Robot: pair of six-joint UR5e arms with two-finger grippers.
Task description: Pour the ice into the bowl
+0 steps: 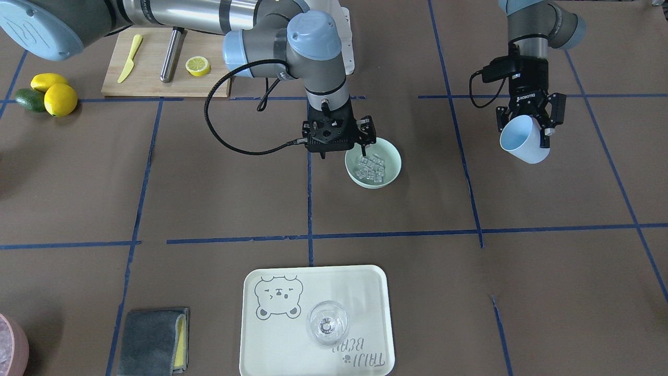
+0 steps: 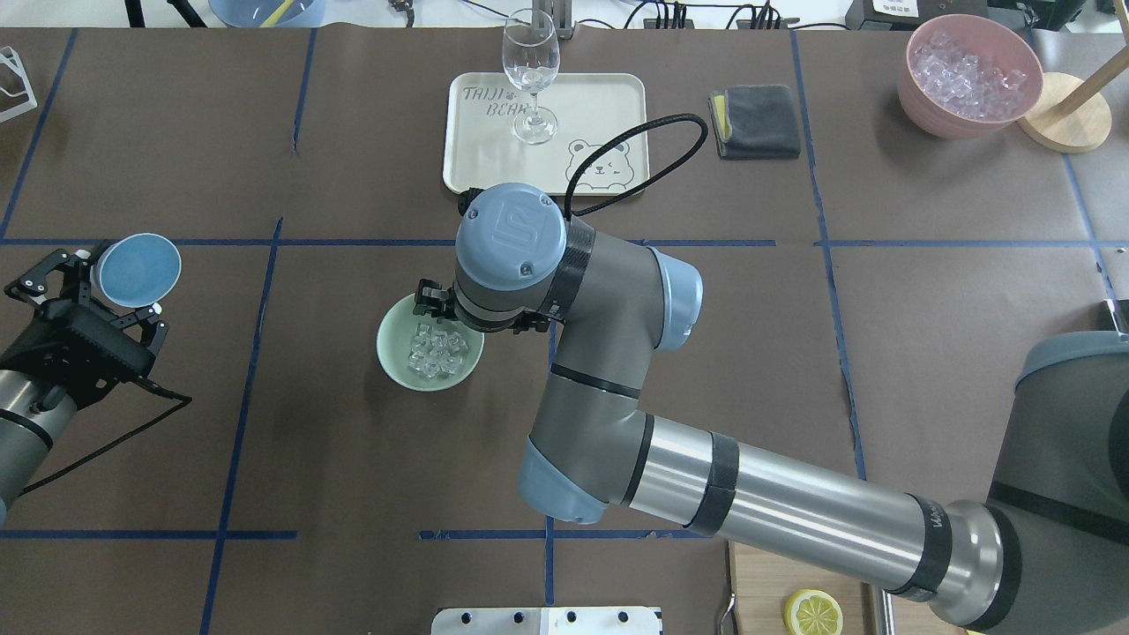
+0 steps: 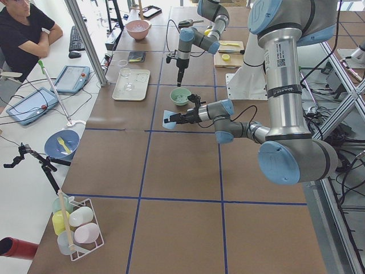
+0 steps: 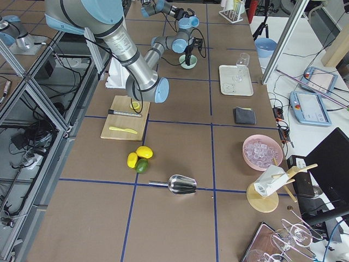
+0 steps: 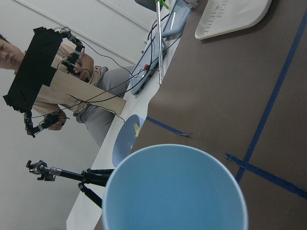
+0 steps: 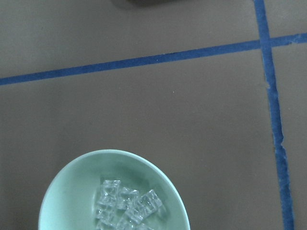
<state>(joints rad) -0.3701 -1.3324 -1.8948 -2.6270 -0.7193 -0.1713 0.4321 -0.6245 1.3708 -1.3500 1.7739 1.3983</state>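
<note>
Ice lies piled in mint bowl mid-surface, w/ right arm stretched across and its gripper pointing straight down above the bowl. Overhead view hides its fingers under the wrist; from the front they look spread, gripping nothing, and side view suggests they're clear of the bowl. Left gripper hangs well apart, fingers clamped on tilted blue cup.

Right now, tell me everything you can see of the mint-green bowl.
The mint-green bowl is round, smooth and matte, upright on the brown table cover beside a blue tape line. A heap of clear ice cubes lies in it. The right gripper hangs open over its rim; contact cannot be told.
</note>
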